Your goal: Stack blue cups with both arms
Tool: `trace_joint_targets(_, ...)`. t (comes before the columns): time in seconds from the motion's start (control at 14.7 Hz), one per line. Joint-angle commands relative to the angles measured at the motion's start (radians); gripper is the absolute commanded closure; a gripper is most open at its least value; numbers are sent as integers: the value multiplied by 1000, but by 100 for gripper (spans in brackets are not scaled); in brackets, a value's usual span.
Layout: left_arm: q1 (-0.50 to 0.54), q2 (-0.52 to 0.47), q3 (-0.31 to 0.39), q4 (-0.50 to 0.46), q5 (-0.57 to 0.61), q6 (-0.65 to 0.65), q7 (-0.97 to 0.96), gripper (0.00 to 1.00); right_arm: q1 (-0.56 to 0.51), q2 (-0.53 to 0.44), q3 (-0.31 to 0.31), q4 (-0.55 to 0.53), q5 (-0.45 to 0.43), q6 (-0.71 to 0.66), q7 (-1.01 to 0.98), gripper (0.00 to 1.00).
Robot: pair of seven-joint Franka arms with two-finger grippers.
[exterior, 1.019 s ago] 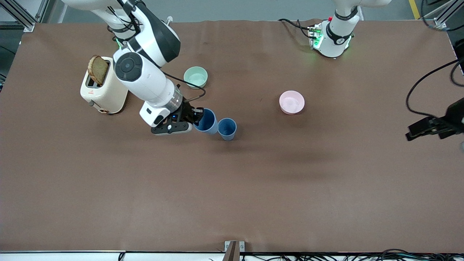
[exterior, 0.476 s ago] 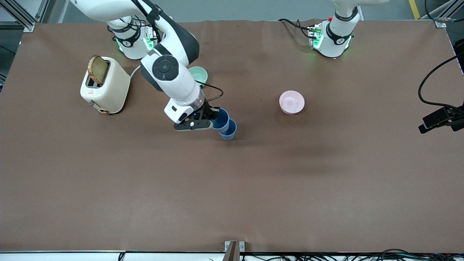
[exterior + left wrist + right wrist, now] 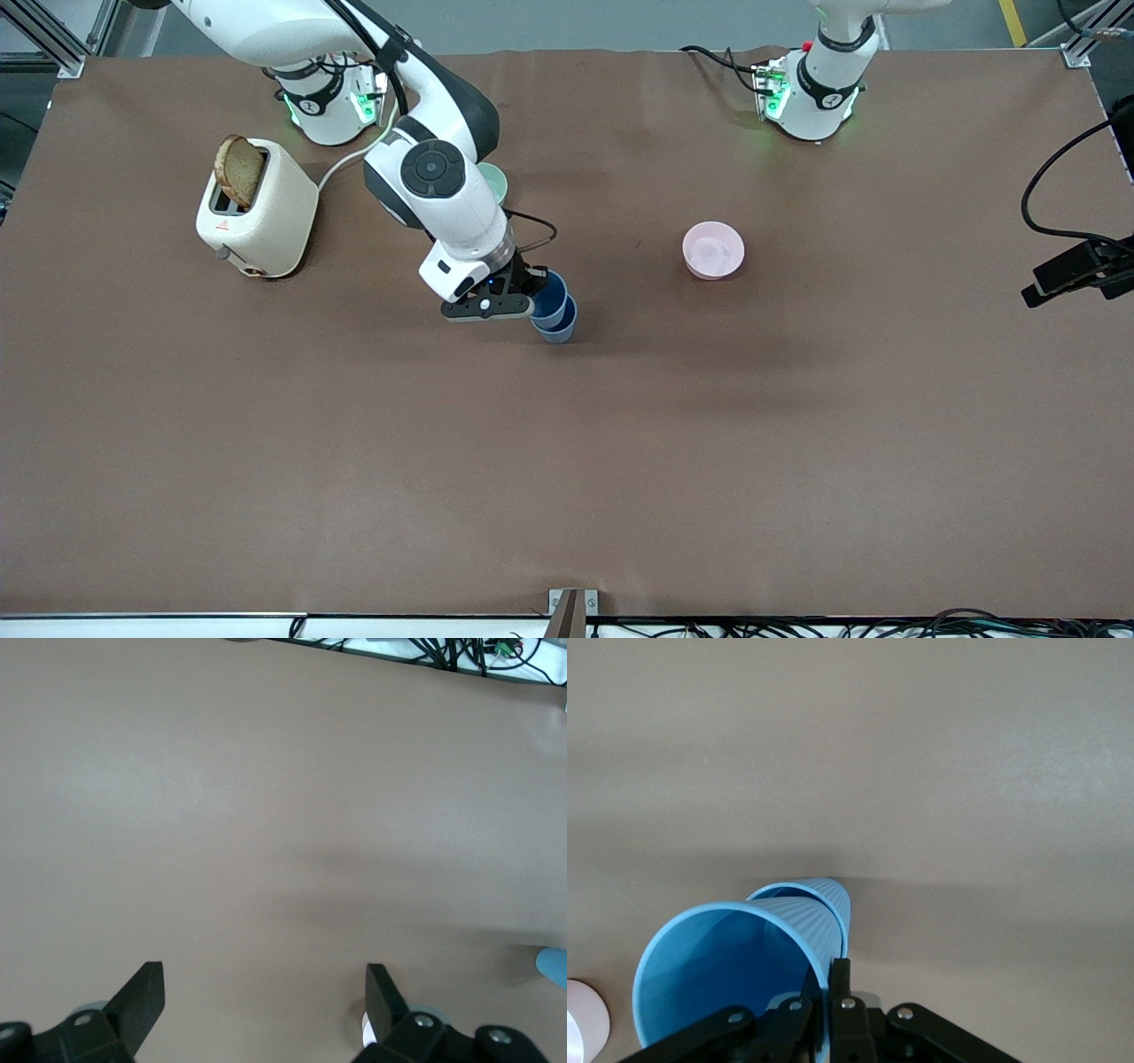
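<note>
My right gripper is shut on the rim of one blue cup, one finger inside and one outside. It holds the cup tilted, directly over the second blue cup, which stands upright on the table; the two overlap. In the right wrist view the held cup fills the space by the gripper, with the standing cup just past it. My left gripper waits at the table's edge at the left arm's end, open and empty.
A cream toaster with a slice of bread stands at the right arm's end. A mint-green bowl is partly hidden by the right arm. A pink bowl sits toward the left arm's end.
My right gripper has carried the blue cup sideways toward the left arm's end, from beside the standing cup to over it. My left gripper has drawn back toward the table's edge.
</note>
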Motion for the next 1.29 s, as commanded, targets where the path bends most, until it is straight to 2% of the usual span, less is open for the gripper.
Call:
trace_joint_targets(0.0,5,-45,-30,-74,28,31,-17,0,3,13,8,-2,-31,24,36,98)
trace_joint_targets(0.2,13,-94,-55,-151,54,66,-20,0,11,20,7,-2,-33,28,36,95)
trace_joint_targets(0.27,16,-112,-55,-180,54,81,-20,0,11,24,7,-1,-34,28,36,92)
trace_joint_targets(0.34,16,-124,-55,-203,54,97,-20,0,11,26,8,-1,-40,28,36,84)
trace_joint_targets(0.41,13,-124,-55,-203,54,98,-20,0,9,24,7,-1,-42,25,36,67)
trace_joint_targets(0.48,10,-121,-55,-203,54,97,-19,0,1,21,8,2,-45,22,35,25)
trace_joint_targets(0.54,8,-120,-55,-202,56,95,-14,0,-8,9,8,4,-43,15,35,0)
trace_joint_targets(0.82,6,-118,-56,-195,56,91,3,0,-57,-91,10,13,-39,-37,27,0)
trace_joint_targets(1.09,5,-114,-59,-189,57,89,3,0,-60,-106,8,14,-36,-59,30,0)
trace_joint_targets(1.22,6,-117,-59,-189,57,71,4,0,-95,-178,8,16,-34,-100,24,0)
